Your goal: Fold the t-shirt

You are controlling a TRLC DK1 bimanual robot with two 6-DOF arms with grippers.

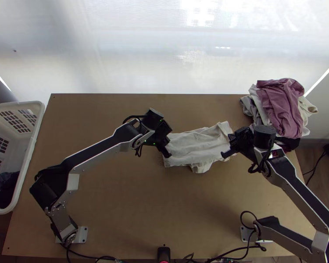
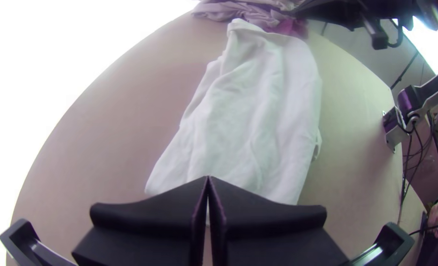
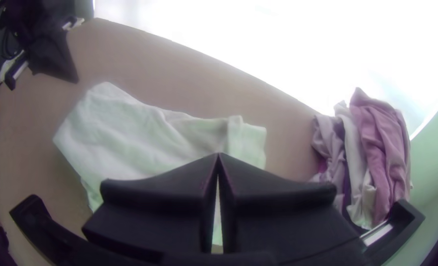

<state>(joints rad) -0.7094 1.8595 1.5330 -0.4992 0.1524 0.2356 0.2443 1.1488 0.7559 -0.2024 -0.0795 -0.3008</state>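
The white t-shirt (image 1: 193, 147) lies as a flattened, folded bundle with soft wrinkles on the table; how often it is folded I cannot tell. At its left end is my left gripper (image 1: 166, 149), and my right gripper (image 1: 228, 151) is over its right end. In the left wrist view the left gripper (image 2: 208, 178) has its fingertips together above one end of the shirt (image 2: 258, 113). The right wrist view has the right gripper (image 3: 218, 155) likewise shut, over the shirt's (image 3: 130, 138) other end. No cloth is visibly pinched by either.
A pile of clothes (image 1: 280, 103), pink on top, sits at the table's back right corner. A white laundry basket (image 1: 38, 127) with dark cloth inside stands by the left edge. Bare tabletop (image 1: 155, 206) lies in front of the shirt, with cables along the near edge.
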